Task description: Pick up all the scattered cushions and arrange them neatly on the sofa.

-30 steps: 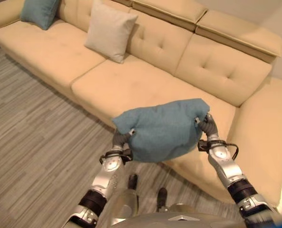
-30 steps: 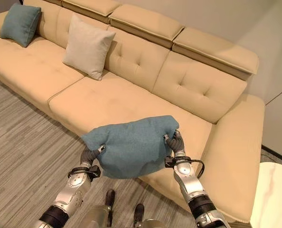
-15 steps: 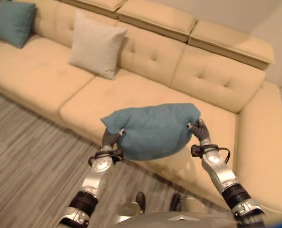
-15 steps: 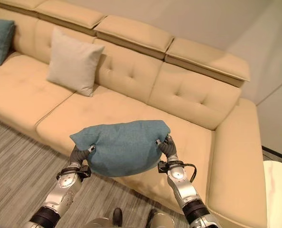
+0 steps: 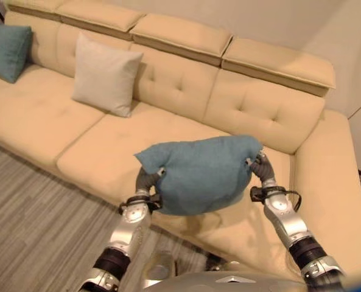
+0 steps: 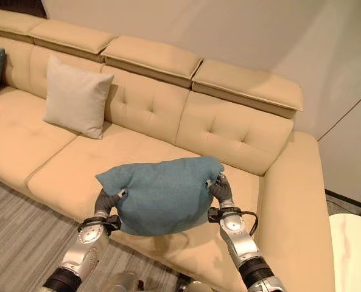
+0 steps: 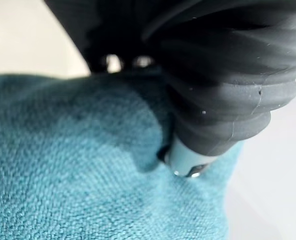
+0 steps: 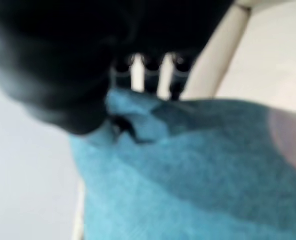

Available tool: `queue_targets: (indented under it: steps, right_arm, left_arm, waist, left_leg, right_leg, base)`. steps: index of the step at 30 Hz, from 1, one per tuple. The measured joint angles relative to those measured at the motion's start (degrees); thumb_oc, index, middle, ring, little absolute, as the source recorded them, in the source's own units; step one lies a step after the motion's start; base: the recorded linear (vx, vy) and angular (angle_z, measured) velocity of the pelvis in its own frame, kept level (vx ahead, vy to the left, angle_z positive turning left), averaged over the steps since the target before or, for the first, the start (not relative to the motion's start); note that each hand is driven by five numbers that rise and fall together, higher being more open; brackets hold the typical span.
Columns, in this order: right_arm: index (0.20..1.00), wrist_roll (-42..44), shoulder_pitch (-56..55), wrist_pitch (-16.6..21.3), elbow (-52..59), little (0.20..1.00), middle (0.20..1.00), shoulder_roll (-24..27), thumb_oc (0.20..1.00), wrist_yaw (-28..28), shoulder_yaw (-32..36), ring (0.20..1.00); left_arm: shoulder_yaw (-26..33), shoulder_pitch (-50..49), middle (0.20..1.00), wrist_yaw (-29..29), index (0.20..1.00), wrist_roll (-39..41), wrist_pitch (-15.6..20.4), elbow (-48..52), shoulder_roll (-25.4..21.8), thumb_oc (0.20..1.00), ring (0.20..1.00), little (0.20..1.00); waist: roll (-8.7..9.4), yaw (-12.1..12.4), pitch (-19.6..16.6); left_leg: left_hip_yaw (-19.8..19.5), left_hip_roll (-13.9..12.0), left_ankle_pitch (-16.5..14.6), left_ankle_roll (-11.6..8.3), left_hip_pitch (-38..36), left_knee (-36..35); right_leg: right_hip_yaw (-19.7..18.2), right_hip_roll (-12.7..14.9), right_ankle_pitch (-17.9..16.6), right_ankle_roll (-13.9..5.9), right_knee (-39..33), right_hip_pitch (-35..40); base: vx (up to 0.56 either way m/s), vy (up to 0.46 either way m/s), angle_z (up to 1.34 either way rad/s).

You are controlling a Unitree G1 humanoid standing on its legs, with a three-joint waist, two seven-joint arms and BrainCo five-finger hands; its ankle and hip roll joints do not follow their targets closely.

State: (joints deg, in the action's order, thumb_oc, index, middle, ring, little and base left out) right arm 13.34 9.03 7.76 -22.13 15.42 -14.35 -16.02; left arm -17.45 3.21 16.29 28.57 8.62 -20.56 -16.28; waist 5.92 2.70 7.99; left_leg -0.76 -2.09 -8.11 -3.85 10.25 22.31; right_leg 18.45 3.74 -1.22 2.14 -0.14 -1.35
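I hold a teal cushion (image 5: 198, 173) in the air between both hands, above the front edge of the beige sofa (image 5: 125, 140). My left hand (image 5: 146, 180) grips its left end and my right hand (image 5: 259, 171) grips its right end, fingers pinching the fabric. Both wrist views show that teal cloth (image 7: 88, 175) (image 8: 187, 175) pressed against the hands. A beige cushion (image 5: 105, 75) leans upright against the sofa back on the left-middle seat. Another teal cushion (image 5: 7, 50) stands at the sofa's far left.
The sofa's right seat and its corner section (image 5: 326, 182) are bare. Grey striped floor (image 5: 34, 219) lies in front of the sofa on the left. A pale wall (image 6: 229, 36) rises behind the sofa.
The camera has moved closer and turned right, so the sofa shifted left in view. The held cushion has come up and further over the sofa seat; both hands keep their grip.
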Motion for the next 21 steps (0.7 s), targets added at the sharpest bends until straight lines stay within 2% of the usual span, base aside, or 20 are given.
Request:
queue_targets:
  steps: [2,4,5,6,7,8,9,11,16,21]
  right_arm:
    - [0.2,0.01,-0.02,-0.01,-0.01,0.2,0.2,0.21,0.2,-0.01,0.05,0.2]
    - [0.2,0.0,-0.25,-0.03,-0.2,0.2,0.2,1.07,0.2,-0.04,0.03,0.2]
    - [0.2,0.0,-0.21,0.0,-0.16,0.2,0.2,1.22,0.2,-0.04,0.06,0.2]
    - [0.2,-0.01,-0.15,0.02,-0.12,0.2,0.2,1.94,0.2,-0.03,0.07,0.2]
    - [0.2,-0.04,-0.09,0.08,-0.06,0.2,0.2,2.76,0.2,-0.01,0.04,0.2]
    - [0.2,-0.02,-0.27,0.04,-0.09,0.2,0.2,2.02,0.2,-0.12,0.03,0.2]
    - [0.2,-0.08,-0.25,0.07,0.43,0.2,0.2,1.57,0.2,-0.06,0.21,0.2]
    - [0.2,-0.09,-0.25,0.08,0.95,0.2,0.2,1.36,0.2,-0.06,0.54,0.2]
    - [0.2,-0.41,0.9,-0.25,1.19,0.2,0.2,0.62,0.2,-0.07,-0.43,0.2]
    - [0.2,-0.79,6.64,-0.69,1.21,0.2,0.2,0.64,0.2,-1.66,-1.5,0.2]
  left_arm:
    - [0.08,0.17,0.2,0.0,0.2,0.0,0.02,0.14,0.05,0.2,0.2,0.2]
    - [-0.61,0.21,0.2,0.0,0.2,-0.03,0.01,1.04,0.19,0.2,0.2,0.2]
    - [-0.64,0.23,0.2,-0.01,0.2,-0.03,0.01,1.37,0.39,0.2,0.2,0.2]
    - [-0.68,0.18,0.2,-0.01,0.2,-0.03,0.01,1.37,0.74,0.2,0.2,0.2]
    - [-0.76,0.0,0.2,-0.02,0.2,-0.01,-0.01,1.37,1.23,0.2,0.2,0.2]
    - [-0.73,-0.18,0.2,-0.01,0.2,0.01,-0.13,1.37,1.29,0.2,0.2,0.2]
    - [-0.74,-0.34,0.2,-0.03,0.2,0.01,-0.31,1.75,0.34,0.2,0.2,0.2]
    - [-0.84,-0.4,0.2,-0.04,0.2,0.01,-0.7,2.43,-0.32,0.2,0.2,0.2]
    - [-0.19,1.48,0.2,0.45,0.2,-0.04,-1.01,3.79,-2.55,0.2,0.2,0.2]
    - [0.97,8.94,0.2,3.1,0.2,-1.11,-0.97,4.02,-4.19,0.2,0.2,0.2]
  waist:
    - [0.8,-0.16,0.46]
    - [-0.2,-0.25,0.6]
    - [-1.09,-0.16,0.69]
    - [-2.41,0.01,0.86]
    - [-4.14,0.0,0.9]
    - [-3.35,0.02,0.96]
    - [-2.7,-0.08,0.69]
    - [-2.56,-0.12,0.69]
    - [-2.41,0.73,0.62]
    - [-2.44,1.23,0.61]
  left_leg:
    - [0.16,-0.59,1.86,-0.02,-1.21,-8.96]
    - [-2.27,-1.72,5.35,-0.45,-1.76,-16.26]
    - [-4.19,-1.83,8.23,-0.78,-2.19,-20.25]
    - [-5.27,-2.14,9.62,-0.6,-3.14,-20.9]
    - [-6.08,-2.85,13.73,-0.94,-3.68,-20.77]
    - [-5.55,-2.25,12.93,-0.34,-4.35,-20.54]
    - [-4.18,-0.72,13.06,0.58,-6.07,-22.86]
    - [-3.01,0.98,13.3,1.71,-7.59,-23.9]
    - [-0.81,3.61,12.47,3.98,-10.19,-25.58]
    - [0.31,3.93,12.57,4.11,-11.21,-27.05]
  right_leg:
    - [-1.11,-0.17,-0.27,-0.04,-0.49,-0.08]
    - [-3.38,-1.14,-1.12,-0.83,-1.84,0.89]
    - [-4.54,-1.54,-1.27,-1.09,-2.4,1.34]
    - [-5.23,-2.42,-1.47,-1.52,-2.63,2.01]
    - [-5.88,-3.34,-1.4,-2.04,-2.85,2.63]
    - [-6.46,-2.34,-0.86,-2.64,-3.09,3.18]
    - [-6.71,-0.35,-0.87,-4.21,-3.07,3.43]
    - [-7.22,1.39,-0.85,-5.83,-2.9,4.03]
    - [-8.74,4.37,-0.42,-7.29,-3.06,5.31]
    - [-9.78,4.44,-0.74,-7.75,-4.61,5.7]
  base:
    - [0.14,0.098,-0.42]
    - [0.12,0.097,-0.56]
    - [0.12,0.117,-0.65]
    - [0.13,0.128,-0.68]
    - [0.15,0.155,-0.53]
    - [0.15,0.158,-0.5]
    - [0.17,0.163,-0.32]
    - [0.16,0.153,-0.17]
    - [0.11,0.134,-0.13]
    - [0.03,0.065,-0.11]
